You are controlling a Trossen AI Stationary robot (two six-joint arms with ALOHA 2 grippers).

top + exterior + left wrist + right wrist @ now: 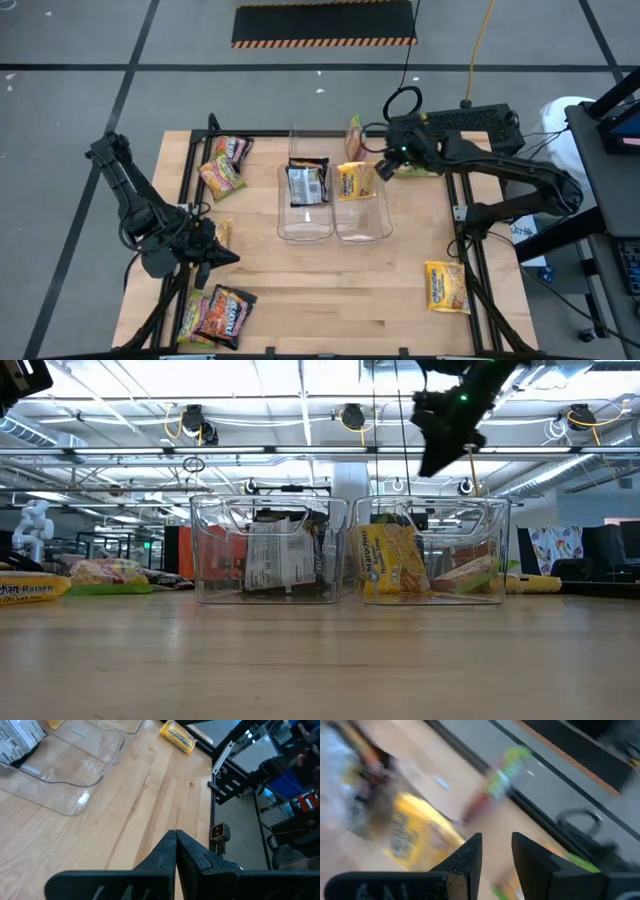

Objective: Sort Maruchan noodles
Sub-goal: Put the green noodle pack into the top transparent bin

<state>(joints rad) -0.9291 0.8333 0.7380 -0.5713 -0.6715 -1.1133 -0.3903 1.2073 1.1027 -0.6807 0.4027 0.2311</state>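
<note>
- While the right gripper (383, 168) hangs above the right bin (375, 228), fingers apart and empty, a yellow packet (354, 181) lies just below it inside that bin.
- Left bin (283, 226), beside it, holds a dark packet (307, 183) showing its pale printed back.
- Judgement: the next pick is likely the packet (354, 135) by the right gripper, lying on the table right of the bins; the right arm is nearer.
- Another yellow packet (447, 286) lies well in front of the right gripper, long axis roughly along the table's depth.
- Left gripper (212, 253) hangs still above the table, fingers together, empty; orange packets (222, 313) lie near it.
- Readable in the low view: "Maruchan" on the binned yellow packet.
</note>
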